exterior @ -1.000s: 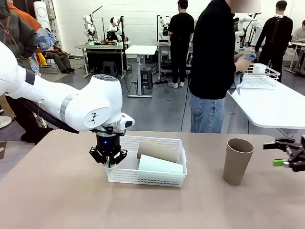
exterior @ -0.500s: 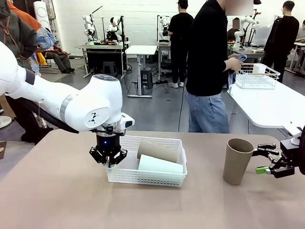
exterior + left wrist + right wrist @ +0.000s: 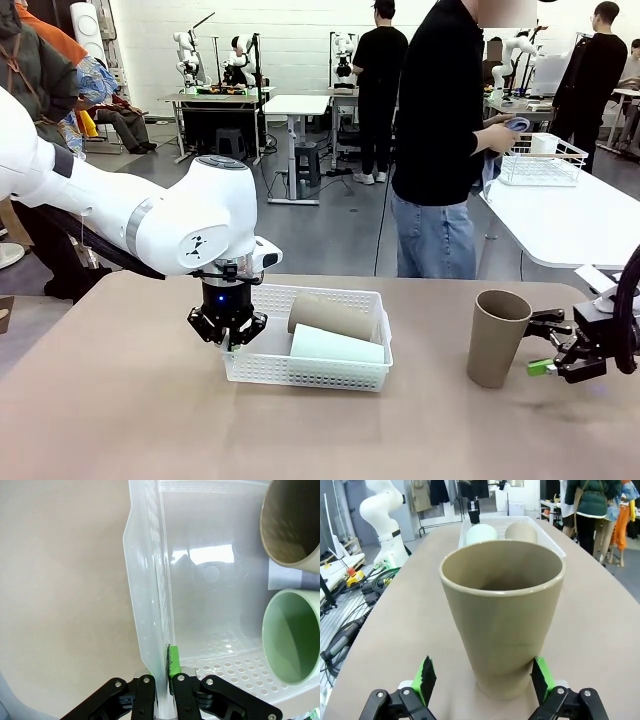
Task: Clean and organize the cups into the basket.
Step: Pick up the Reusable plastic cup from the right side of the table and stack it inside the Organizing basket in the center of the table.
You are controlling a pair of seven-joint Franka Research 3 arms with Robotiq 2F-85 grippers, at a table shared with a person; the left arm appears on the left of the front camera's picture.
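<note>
The basket sits on the table, a little left of the middle and nearer the far edge than the near one. The left gripper hangs straight down over the basket's left end wall, with its jaws closed on that wall. In the left wrist view the thin white plastic wall runs up between the two black fingers, one finger outside and one inside the basket, with a green pad pressed against the inner face.

Two cups lie on their sides in the right half of the basket, side by side and touching or nearly so. The lying brown cup is toward the far wall and the green cup toward the near wall. Both are clear of the left gripper, with bare basket floor between them and it.

The upright brown cup stands mouth up toward the right edge of the table, well apart from the basket. The right gripper is low over the table just to the cup's right, level with its lower half, with its jaws spread wide. In the right wrist view the green pads flank the cup's base, one on each side. I cannot tell whether either pad touches the cup.
</note>
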